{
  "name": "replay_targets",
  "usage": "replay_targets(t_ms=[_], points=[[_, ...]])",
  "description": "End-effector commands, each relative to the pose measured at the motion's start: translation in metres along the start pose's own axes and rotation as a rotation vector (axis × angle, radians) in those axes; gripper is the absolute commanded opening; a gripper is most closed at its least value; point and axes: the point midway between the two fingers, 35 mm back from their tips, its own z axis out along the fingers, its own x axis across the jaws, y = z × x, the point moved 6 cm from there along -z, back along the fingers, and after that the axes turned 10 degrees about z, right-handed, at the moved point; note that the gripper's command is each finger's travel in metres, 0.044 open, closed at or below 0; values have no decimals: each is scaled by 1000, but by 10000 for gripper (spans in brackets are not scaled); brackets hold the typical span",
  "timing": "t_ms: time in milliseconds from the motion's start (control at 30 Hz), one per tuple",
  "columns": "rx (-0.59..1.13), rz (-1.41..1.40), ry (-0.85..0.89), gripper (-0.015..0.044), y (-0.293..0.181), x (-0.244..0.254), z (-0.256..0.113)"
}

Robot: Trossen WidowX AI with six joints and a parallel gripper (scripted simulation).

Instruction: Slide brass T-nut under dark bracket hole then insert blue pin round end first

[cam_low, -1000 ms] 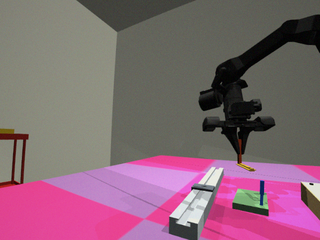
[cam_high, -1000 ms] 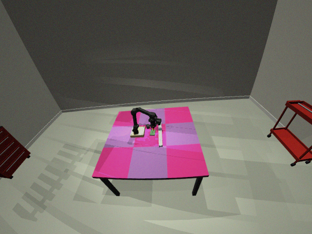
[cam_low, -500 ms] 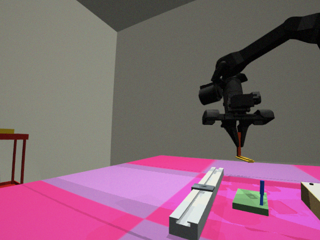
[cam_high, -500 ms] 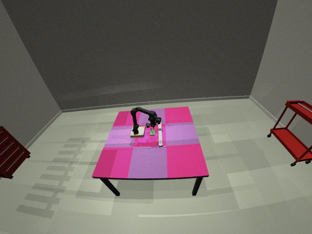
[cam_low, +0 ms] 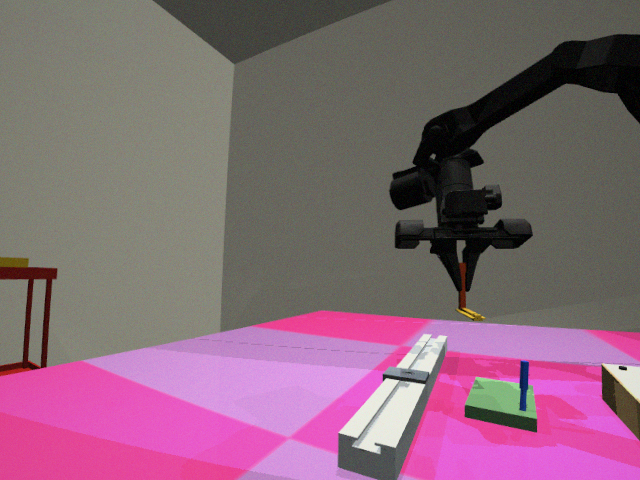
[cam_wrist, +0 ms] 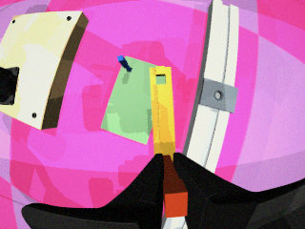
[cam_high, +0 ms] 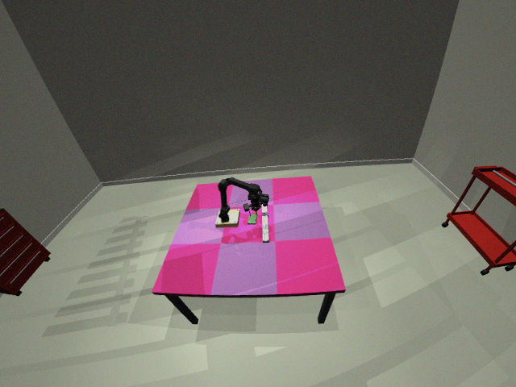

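Between the tray and the rail runs a narrow open strip of table, wide enough to keep the two apart. The pin stands upright on the tray and blocks a low pass over that part. The bracket bridges the rail, closing the slot from above there; on both sides of it the slot lies open upward. The arm's base plate bars the way left of the tray in the top view. Above the rail and bracket the air is open, the nut hanging higher than both.
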Motion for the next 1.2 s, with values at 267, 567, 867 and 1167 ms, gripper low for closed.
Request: replay_targets(t_ms=[267, 567, 867, 1167], points=[[-1, 54, -21, -150, -12, -13, -3], [-3, 101, -33, -150, -21, -23, -7], [-6, 150, -45, -150, -31, -33, -9], [-9, 200, -56, -150, -41, -43, -12]])
